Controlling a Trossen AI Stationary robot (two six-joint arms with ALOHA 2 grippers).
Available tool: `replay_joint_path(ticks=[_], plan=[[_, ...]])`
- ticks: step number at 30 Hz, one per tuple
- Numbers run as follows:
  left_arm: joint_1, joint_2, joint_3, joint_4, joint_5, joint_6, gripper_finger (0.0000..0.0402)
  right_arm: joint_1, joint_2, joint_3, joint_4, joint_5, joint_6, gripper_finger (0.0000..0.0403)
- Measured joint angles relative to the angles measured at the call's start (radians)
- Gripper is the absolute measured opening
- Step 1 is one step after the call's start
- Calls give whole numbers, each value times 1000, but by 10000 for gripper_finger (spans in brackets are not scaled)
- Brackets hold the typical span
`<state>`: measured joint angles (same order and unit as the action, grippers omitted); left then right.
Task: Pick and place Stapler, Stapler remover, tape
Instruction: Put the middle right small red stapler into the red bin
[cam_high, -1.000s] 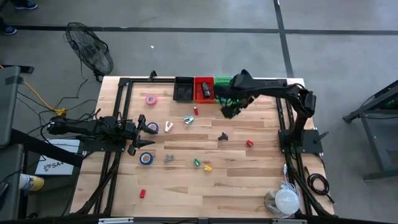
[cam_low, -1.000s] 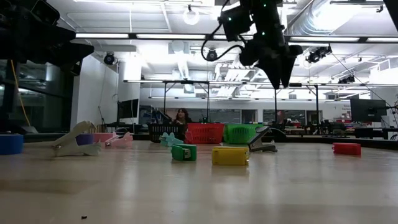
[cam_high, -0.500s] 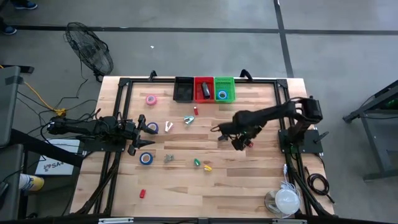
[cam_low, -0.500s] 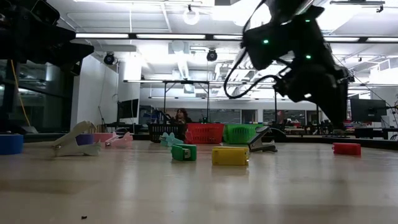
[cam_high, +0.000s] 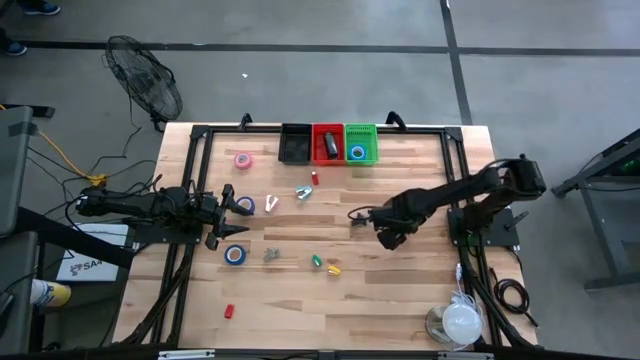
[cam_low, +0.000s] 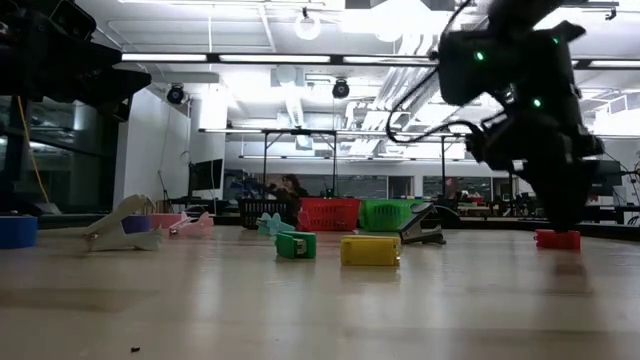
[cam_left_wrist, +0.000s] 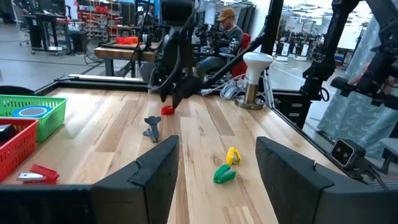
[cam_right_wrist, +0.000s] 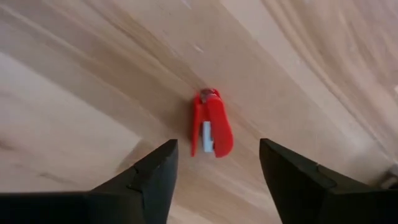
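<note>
A small red stapler (cam_right_wrist: 211, 127) lies flat on the wooden table; it also shows in the low view (cam_low: 557, 239). My right gripper (cam_right_wrist: 216, 149) hangs open just above it, pointing down, one finger on either side without touching; in the high view (cam_high: 388, 236) it covers the stapler. A black staple remover (cam_high: 357, 219) stands just to its left. Blue tape rolls (cam_high: 235, 255) (cam_high: 245, 205) and a pink one (cam_high: 242, 160) lie on the left half. My left gripper (cam_high: 235, 213) waits open at the table's left edge.
Black (cam_high: 295, 143), red (cam_high: 327, 143) and green (cam_high: 360, 143) bins stand at the far edge; the green one holds a blue tape roll. Small green (cam_high: 318, 262) and yellow (cam_high: 334, 268) staplers lie near the middle. A white lamp (cam_high: 462, 322) stands at the near right corner.
My right gripper has swung from the bins at the far edge toward the near edge and has come down over the red stapler. Nothing on the table has moved.
</note>
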<state>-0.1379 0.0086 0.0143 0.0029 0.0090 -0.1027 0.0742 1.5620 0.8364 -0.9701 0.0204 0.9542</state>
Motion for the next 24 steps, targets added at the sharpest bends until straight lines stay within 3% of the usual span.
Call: replay_joint_path(ticks=[9,24], plan=[[0,0,0,0,0,0,211,-1,-7,-114,143,-11,5,246],[0,0,0,0,0,0,211,-4,0,-84,157,0,-148,245]])
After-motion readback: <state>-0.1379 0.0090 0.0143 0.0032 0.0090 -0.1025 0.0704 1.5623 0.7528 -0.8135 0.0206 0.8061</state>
